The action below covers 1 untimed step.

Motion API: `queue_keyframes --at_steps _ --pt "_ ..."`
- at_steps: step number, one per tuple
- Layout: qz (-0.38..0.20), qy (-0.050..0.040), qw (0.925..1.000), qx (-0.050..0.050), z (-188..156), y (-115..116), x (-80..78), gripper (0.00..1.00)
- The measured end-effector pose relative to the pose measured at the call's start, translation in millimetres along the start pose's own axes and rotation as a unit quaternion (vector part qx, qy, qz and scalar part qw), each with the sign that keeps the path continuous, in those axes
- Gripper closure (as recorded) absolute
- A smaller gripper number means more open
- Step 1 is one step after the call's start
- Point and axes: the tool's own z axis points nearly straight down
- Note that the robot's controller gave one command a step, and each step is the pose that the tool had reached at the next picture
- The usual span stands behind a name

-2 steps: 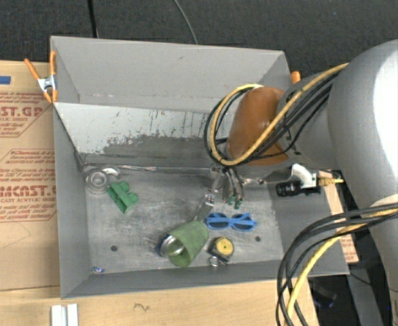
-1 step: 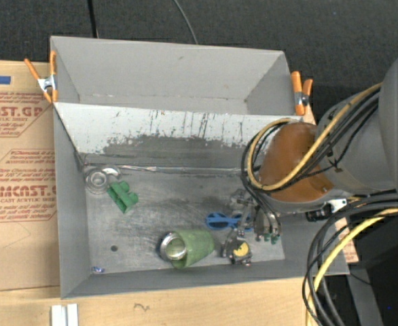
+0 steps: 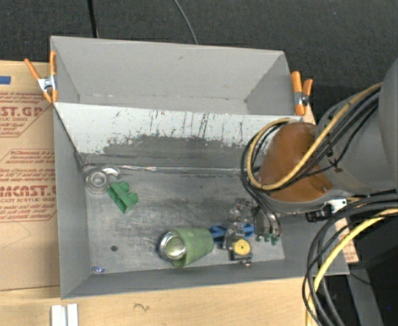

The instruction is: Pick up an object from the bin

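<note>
My gripper (image 3: 255, 221) is low in the bin's front right corner, under the orange-brown cover of the wrist. Right beneath and in front of it lies a small yellow round thing with a dark centre (image 3: 240, 248). A blue piece (image 3: 218, 234) lies just to its left, partly hidden by the gripper. A green cup (image 3: 185, 245) lies on its side further left along the front wall, its metallic-looking mouth facing left.
A small green block-like thing (image 3: 123, 196) and a clear ring (image 3: 98, 178) lie at the left of the bin floor. The arm and its looped cables overhang the right wall.
</note>
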Motion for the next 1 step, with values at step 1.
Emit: queue_keyframes --at_steps 1 --pt "-0.036 -0.0055 0.9994 0.0 -142.1 -11.9 -3.5 1.0"
